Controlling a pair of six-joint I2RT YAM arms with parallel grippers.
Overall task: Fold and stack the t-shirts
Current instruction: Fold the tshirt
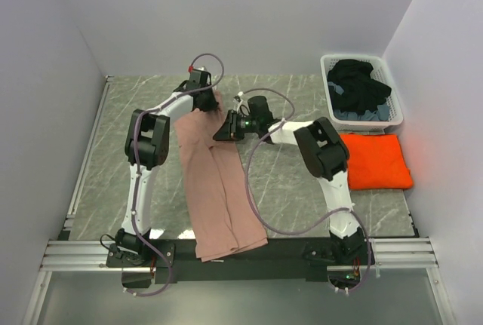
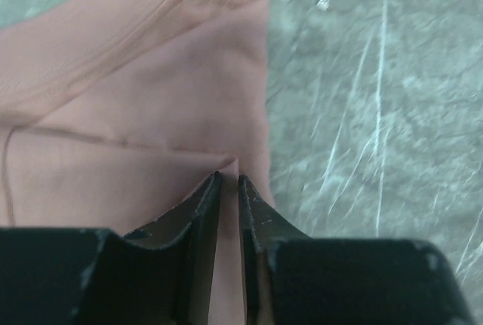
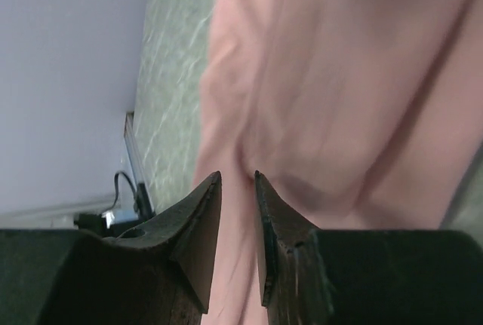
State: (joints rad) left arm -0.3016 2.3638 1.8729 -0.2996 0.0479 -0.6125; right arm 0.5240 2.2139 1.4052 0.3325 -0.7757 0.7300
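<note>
The pink tee [image 1: 219, 189] lies as a long narrow strip (folded lengthwise) down the middle of the bench [image 1: 302, 189], running from near the far edge to the near edge, where its end hangs slightly over. The left pincer [image 2: 230, 179] is clamped on a fold at the strip's far end, cloth pinched between its tips. The right pincer [image 3: 238, 176], just beside it on the right, also grips pink cloth in a narrow gap. The orange tee [image 1: 375, 160] sits folded at the right edge, just in front of the basket [image 1: 355, 56] in the far right corner.
</note>
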